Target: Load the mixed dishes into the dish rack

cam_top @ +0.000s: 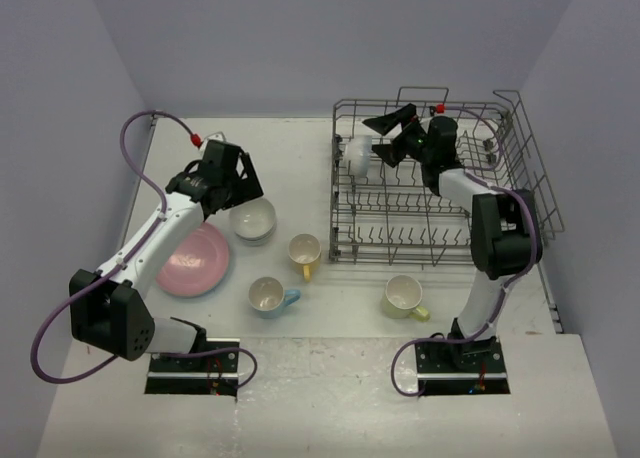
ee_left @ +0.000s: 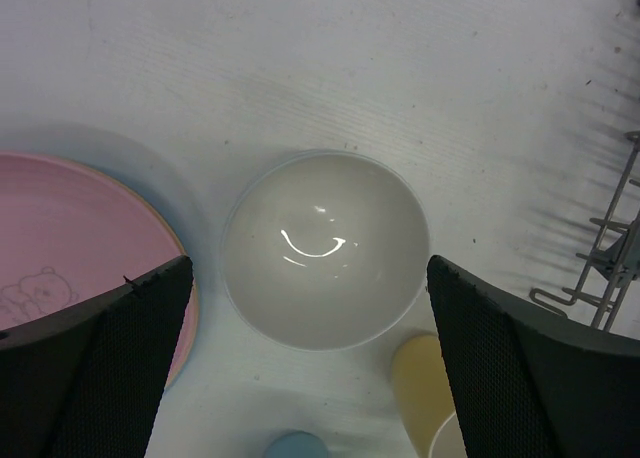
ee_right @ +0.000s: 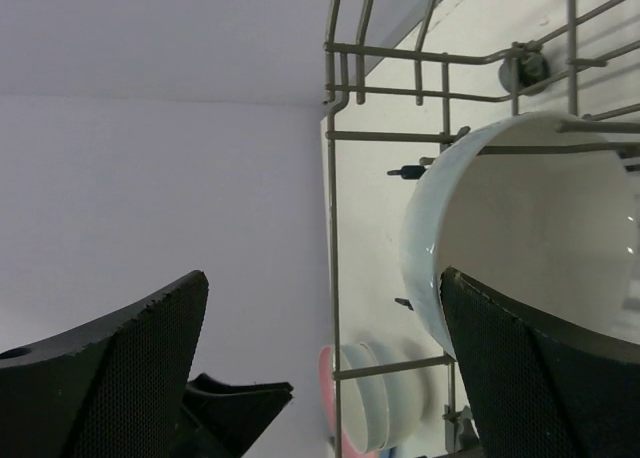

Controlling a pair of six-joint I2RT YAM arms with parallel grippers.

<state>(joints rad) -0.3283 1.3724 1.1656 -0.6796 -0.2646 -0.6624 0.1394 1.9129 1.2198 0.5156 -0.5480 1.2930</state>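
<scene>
Though tilted, bowl (cam_top: pixel 357 156) in rack (cam_top: pixel 400 246)

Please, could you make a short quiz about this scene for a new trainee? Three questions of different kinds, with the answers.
1. True or false: one white bowl already sits inside the dish rack.
2. What lies centred below the open left gripper? A) the pink plate B) a bowl on the table C) a spoon
3. How many mugs stand on the table?

Key: 1 true; 2 B; 3 three: yellow mug, light blue mug, pale green mug.
</scene>
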